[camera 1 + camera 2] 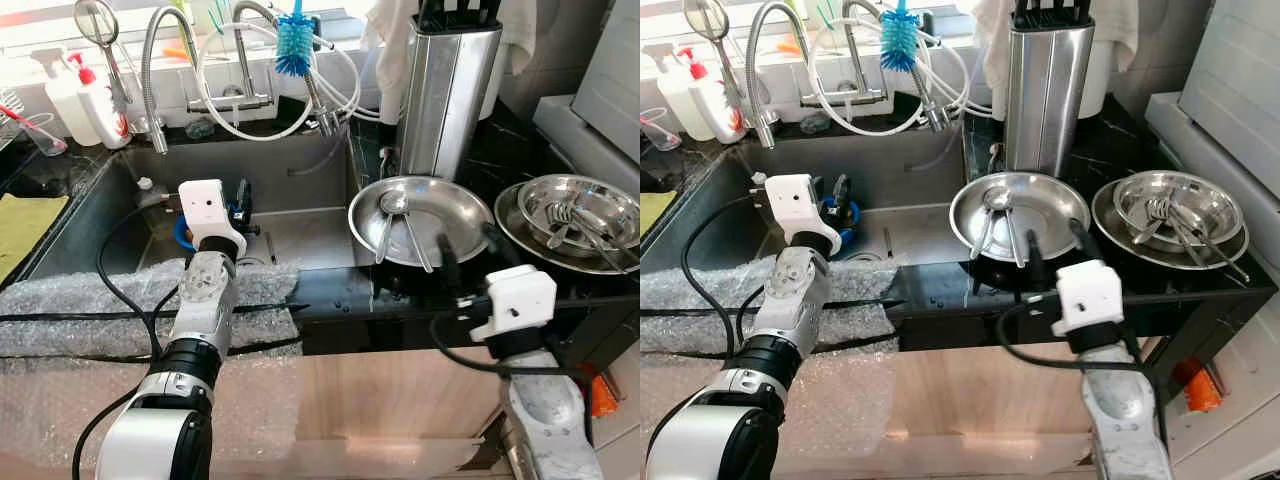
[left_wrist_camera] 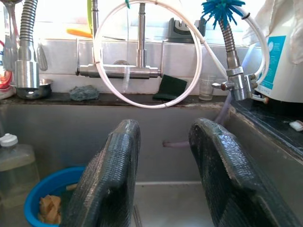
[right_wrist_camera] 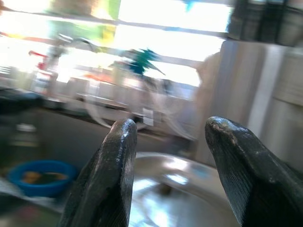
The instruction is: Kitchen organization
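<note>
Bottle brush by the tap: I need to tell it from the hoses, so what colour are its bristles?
Blue bristles, clearest in the left eye view.

Head cameras look down on sink (image 1: 290,190) and counter; wrist cameras face the sink's faucet wall.

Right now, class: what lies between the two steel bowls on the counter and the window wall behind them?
In the left eye view, a tall steel knife block stands behind the near bowl; behind the right bowl lies bare black counter.

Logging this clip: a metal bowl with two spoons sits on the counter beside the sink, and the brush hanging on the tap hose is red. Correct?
Not quite. The brush is blue, as the left eye view shows. The metal bowl with two spoons does sit beside the sink.
</note>
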Motion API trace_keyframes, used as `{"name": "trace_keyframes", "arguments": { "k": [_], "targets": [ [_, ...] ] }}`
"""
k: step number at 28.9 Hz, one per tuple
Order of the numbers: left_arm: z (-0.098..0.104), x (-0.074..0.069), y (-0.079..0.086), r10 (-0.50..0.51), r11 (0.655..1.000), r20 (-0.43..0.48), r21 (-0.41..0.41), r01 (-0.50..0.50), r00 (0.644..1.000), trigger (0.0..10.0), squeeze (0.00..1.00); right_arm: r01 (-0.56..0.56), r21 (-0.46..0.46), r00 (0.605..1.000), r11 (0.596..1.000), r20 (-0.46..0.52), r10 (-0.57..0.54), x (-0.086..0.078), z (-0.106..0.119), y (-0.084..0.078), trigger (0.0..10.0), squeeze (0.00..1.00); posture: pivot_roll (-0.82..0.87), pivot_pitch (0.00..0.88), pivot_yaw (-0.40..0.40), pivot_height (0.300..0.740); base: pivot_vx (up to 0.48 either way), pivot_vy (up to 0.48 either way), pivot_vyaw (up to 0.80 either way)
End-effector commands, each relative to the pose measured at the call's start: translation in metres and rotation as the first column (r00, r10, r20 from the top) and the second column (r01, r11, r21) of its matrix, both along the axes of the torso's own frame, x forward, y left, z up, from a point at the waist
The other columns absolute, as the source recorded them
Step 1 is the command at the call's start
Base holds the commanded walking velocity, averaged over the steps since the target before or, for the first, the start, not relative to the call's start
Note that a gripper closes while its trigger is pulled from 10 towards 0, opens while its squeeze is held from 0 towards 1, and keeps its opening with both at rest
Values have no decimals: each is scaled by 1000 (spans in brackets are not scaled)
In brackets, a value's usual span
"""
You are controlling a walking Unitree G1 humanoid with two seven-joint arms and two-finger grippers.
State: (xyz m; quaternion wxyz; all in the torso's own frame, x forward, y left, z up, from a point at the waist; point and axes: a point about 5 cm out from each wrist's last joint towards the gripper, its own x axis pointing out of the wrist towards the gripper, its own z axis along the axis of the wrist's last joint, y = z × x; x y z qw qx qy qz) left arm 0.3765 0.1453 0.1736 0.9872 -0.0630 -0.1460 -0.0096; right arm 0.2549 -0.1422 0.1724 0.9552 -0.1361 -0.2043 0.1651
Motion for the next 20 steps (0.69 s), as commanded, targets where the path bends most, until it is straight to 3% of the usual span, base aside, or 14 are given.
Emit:
{"name": "trace_keyframes", "arguments": {
  "k": [1,8,15,20],
  "targets": [
    [6,1,3,15,1000,17,7,-15,1000,10000,0,-57,-2,998,998,-11,57,-2,1,9,10000,0,-66,40,112,740,0,0,0],
    [5,1,4,18,1000,14,7,-18,1000,10000,0,-19,-20,999,1000,-42,18,-2,-7,3,10000,0,-69,41,110,740,0,0,0],
    [2,0,4,20,1000,6,7,-20,1000,10000,0,186,-30,982,982,-26,-187,-6,-16,-25,10000,0,-72,43,110,740,0,0,0],
    [2,0,3,16,1000,5,8,-16,1000,10000,0,203,-29,978,979,-54,-204,-8,-24,-28,10000,0,-68,44,110,740,0,0,0]
  ]
}}
